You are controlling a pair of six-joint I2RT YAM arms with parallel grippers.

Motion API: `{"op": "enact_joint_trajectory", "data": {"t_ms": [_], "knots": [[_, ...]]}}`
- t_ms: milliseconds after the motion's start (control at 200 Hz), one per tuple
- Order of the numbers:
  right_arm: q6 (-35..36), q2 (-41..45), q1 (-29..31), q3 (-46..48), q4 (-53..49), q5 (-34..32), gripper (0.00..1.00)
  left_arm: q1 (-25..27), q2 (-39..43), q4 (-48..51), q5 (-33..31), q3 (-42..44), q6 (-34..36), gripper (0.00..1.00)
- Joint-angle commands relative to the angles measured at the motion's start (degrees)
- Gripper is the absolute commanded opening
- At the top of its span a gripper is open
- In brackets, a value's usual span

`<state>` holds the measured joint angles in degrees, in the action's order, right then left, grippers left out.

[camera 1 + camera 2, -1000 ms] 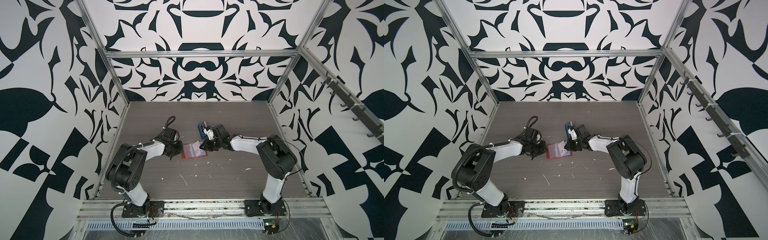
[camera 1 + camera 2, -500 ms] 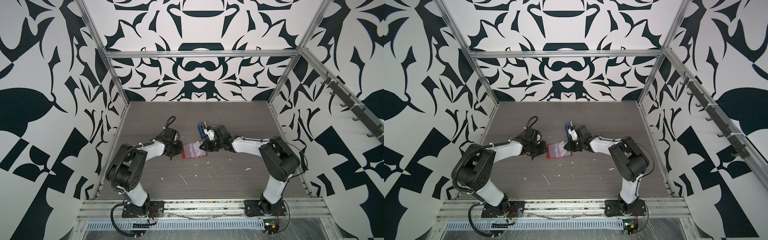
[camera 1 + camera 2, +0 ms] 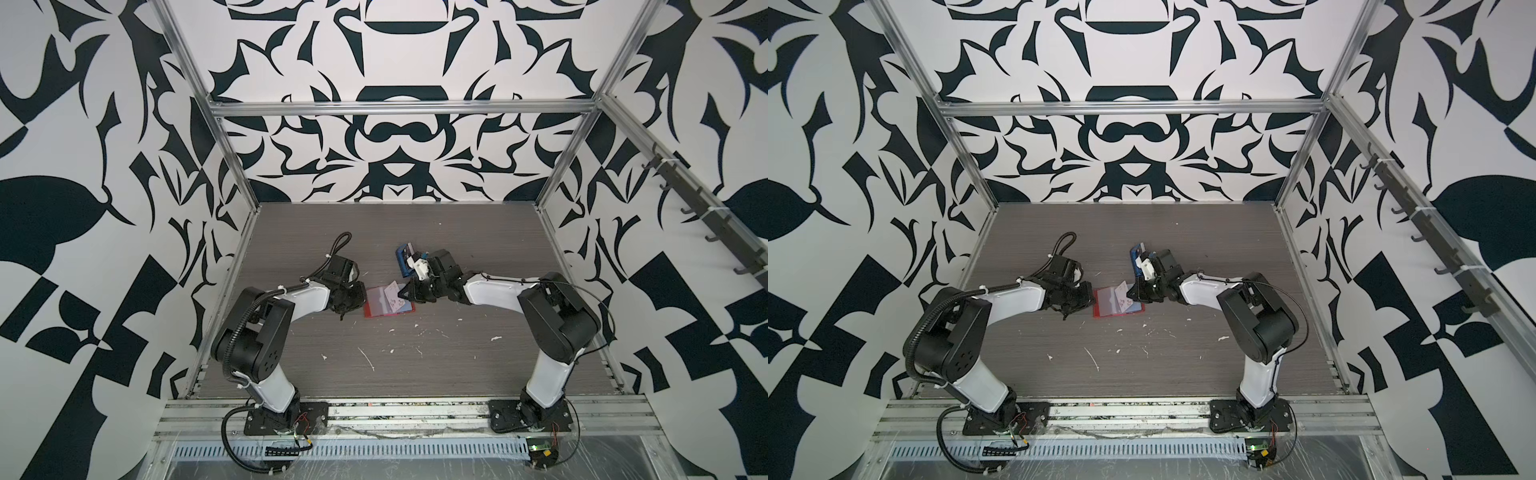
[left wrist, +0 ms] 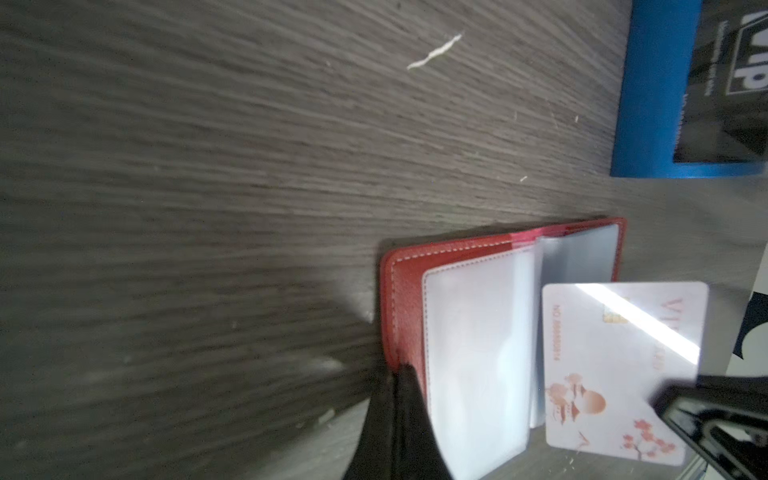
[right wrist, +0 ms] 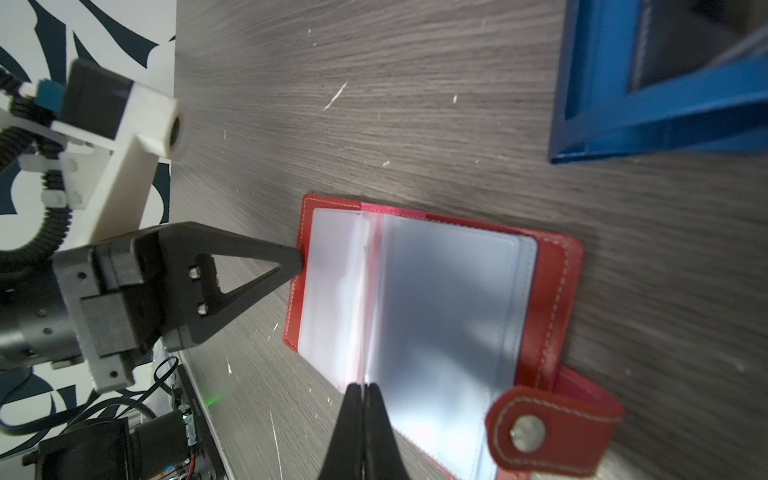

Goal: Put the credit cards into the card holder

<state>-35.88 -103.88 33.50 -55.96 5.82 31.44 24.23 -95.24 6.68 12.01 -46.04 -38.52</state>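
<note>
The red card holder lies open on the table, its clear sleeve pages up. My left gripper is shut, tips pressing on the edge of the holder's left cover. My right gripper is shut on a corner of a pale white credit card. It holds the card tilted over the holder's right half, one edge against the sleeve pages. Whether that edge is inside a sleeve I cannot tell.
A blue rack stands just behind the holder, close to my right wrist, with a dark card in it. Small white scraps lie on the grey wood table. Patterned walls and metal posts enclose three sides.
My right arm's elbow has shifted slightly; the white card stays over the holder. The left gripper has not moved.
</note>
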Motion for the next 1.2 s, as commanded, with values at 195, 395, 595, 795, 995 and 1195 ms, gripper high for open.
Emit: {"op": "enact_joint_trajectory", "data": {"t_ms": [195, 395, 595, 795, 995, 1195], "knots": [[-0.8, -2.6, 0.3, -1.4, 1.7, 2.5, 0.00, -0.1, -1.4, 1.8, 1.0, -0.5, 0.8, 0.00], [-2.1, -3.9, 0.4, -1.6, 3.4, 2.9, 0.00, -0.1, -1.4, 1.8, 1.3, -0.5, 0.9, 0.00], [-5.2, -5.1, 0.3, -0.8, 8.1, 2.2, 0.00, 0.0, -1.4, 1.7, 1.2, -0.1, 0.8, 0.00], [-7.9, -7.0, 0.3, 0.5, 12.5, 2.6, 0.00, 0.0, -1.0, 1.1, 0.9, 0.7, 0.0, 0.00], [-8.6, -7.0, 0.3, 2.3, 13.8, 1.5, 0.00, 0.1, 0.0, 0.3, 0.0, 2.1, -1.7, 0.00], [-10.0, -7.0, 0.5, 4.5, 16.3, 1.3, 0.00, 0.9, 0.3, -1.1, -0.6, 3.1, -3.3, 0.00]]}}
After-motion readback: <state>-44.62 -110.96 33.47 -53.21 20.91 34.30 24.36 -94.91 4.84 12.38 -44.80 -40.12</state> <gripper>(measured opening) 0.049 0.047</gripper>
